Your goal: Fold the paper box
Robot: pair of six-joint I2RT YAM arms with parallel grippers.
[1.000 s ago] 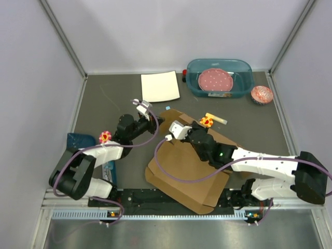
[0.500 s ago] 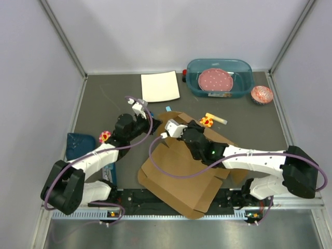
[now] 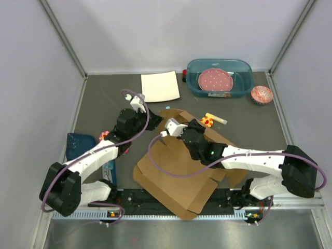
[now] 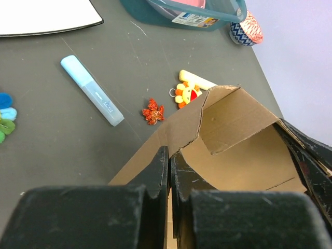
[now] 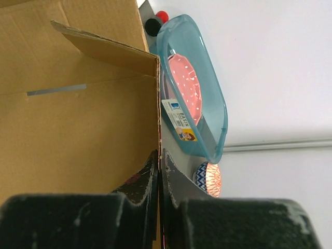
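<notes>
Holding a pink dotted plate (image 3: 215, 80), the teal tub (image 3: 243, 70) stands beyond the right gripper (image 5: 160, 158). Both sets of jaws are clenched on the paper box (image 3: 176, 171): the right on an upright wall edge, the left gripper (image 4: 168, 155) on a raised flap edge. Ahead of the left jaws lie a blue marker (image 4: 92, 91), a red trinket (image 4: 153, 110) and a sunflower charm (image 4: 187, 93) that is partly hidden behind the flap. Bare tabletop (image 4: 62, 150) lies left of those jaws. The box's near corner overlaps the base rail (image 3: 129, 199).
</notes>
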